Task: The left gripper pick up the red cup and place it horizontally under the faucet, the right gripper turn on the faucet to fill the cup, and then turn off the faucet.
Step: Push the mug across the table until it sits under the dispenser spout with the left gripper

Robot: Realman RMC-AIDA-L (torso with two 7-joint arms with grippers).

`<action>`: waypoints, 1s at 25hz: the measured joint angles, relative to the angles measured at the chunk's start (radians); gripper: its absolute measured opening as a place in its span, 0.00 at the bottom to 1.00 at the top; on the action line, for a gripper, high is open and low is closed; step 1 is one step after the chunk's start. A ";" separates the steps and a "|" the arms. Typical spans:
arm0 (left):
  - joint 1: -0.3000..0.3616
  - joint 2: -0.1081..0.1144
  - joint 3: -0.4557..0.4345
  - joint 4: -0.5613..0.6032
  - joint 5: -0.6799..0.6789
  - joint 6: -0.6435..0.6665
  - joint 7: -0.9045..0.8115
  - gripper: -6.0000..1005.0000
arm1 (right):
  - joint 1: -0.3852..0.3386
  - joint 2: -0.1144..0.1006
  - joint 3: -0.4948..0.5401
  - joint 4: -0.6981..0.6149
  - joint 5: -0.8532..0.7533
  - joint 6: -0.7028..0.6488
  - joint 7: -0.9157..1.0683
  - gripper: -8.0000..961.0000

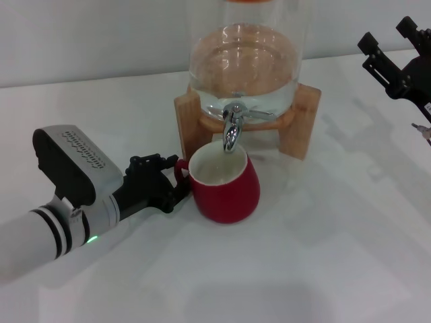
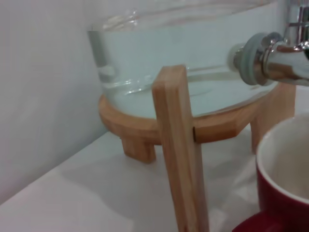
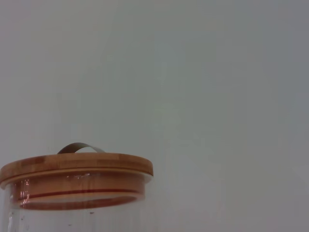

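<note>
Red cup: squat, rounded dark red ceramic mug (image 1: 224,187) with white inside, upright on the white worktop (image 1: 316,256), mouth directly below the spout; loop handle points toward the robot's left.
Cup contents: cannot tell whether any water is in it; the inside reads pale and plain.
Faucet: small shiny chrome spigot (image 1: 231,128) with lever, projecting from the dispenser; its tip hangs just above the cup's rim. No stream can be made out.
Left hand: black two-finger claw (image 1: 176,186) on a grey ribbed housing, white arm with green light lit; fingers part open around the red cup's handle.
Dispenser: clear glass jar (image 1: 244,64) holding water, seated on a light wooden stand (image 1: 300,124); its top is cut off in the head view.
Lid: round bamboo lid (image 3: 76,166) with a thin metal strap handle, seen only in the right wrist view.
Right hand: all-black slim-barred hand (image 1: 394,57), raised at the far right, well apart from the faucet, partly cut off; fingers spread, holding nothing.
Writing: no brand, label or lettering readable anywhere.
Left wrist view: only part of the cup's rim and part of the spigot show; own fingers out of sight.
</note>
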 joint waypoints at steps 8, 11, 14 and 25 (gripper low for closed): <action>-0.004 0.004 0.008 -0.016 0.001 0.003 0.010 0.48 | 0.001 -0.001 0.000 0.000 0.003 0.000 0.000 0.87; -0.005 0.004 0.005 -0.017 0.002 0.003 0.017 0.48 | 0.002 -0.001 0.001 0.000 0.005 0.001 -0.001 0.87; -0.003 0.004 0.001 -0.025 0.001 0.003 0.031 0.48 | 0.003 -0.001 0.001 0.000 0.006 0.002 -0.001 0.87; 0.012 0.001 0.002 -0.053 -0.007 0.003 0.062 0.48 | 0.003 -0.002 0.005 0.000 0.007 0.002 -0.001 0.87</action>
